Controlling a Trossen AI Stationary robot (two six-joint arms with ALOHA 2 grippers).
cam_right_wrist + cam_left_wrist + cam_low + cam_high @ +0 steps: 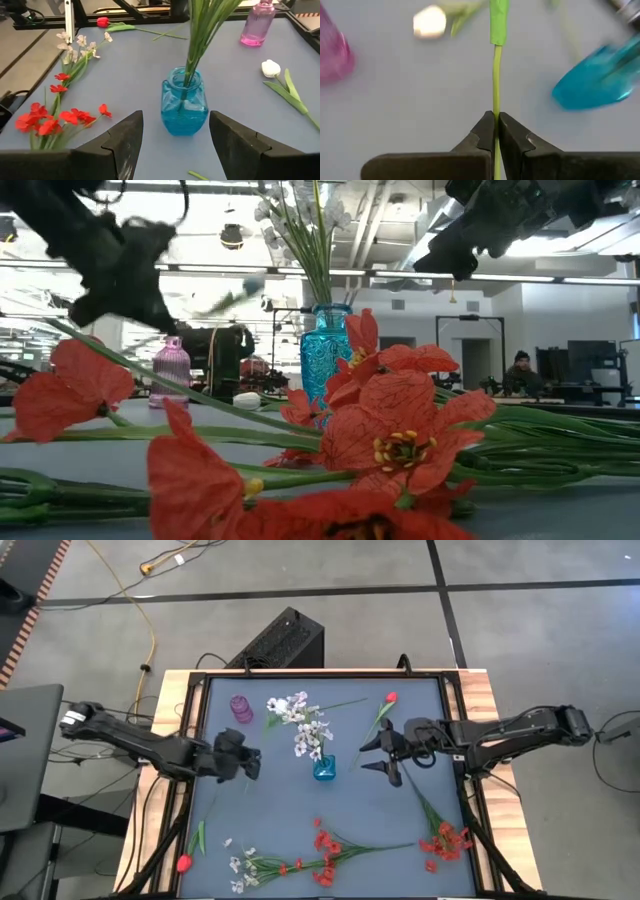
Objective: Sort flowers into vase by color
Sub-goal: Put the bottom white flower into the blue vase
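While the left end effector (250, 764) hangs above the grey-blue worktop (280, 790) between the small pink ribbed glass vase (241, 708) and the turquoise glass vase (325, 769), its two dark fingers (512, 137) are pinched tight on the thin green stem of a white-budded artificial tulip (495, 75). In the left wrist view the stem runs straight out from between the fingers, and another tulip's pale bud (429, 21) shows out of focus beyond it. The right end effector (385, 753) hovers just beside the turquoise glass vase on its other side, fingers spread wide with nothing between them; the right wrist view looks down at the vase between the parted fingers (122, 142). A bunch of white-bloomed sprays (300, 720) already stands in the turquoise vase, stems inside. A red tulip (389, 700) lies near the far edge, a second red tulip (184, 862) near the left front corner, a white spray (240, 865) and a long spray of small red blooms (325, 850) along the front edge, and another red cluster (445, 840) at the right front.
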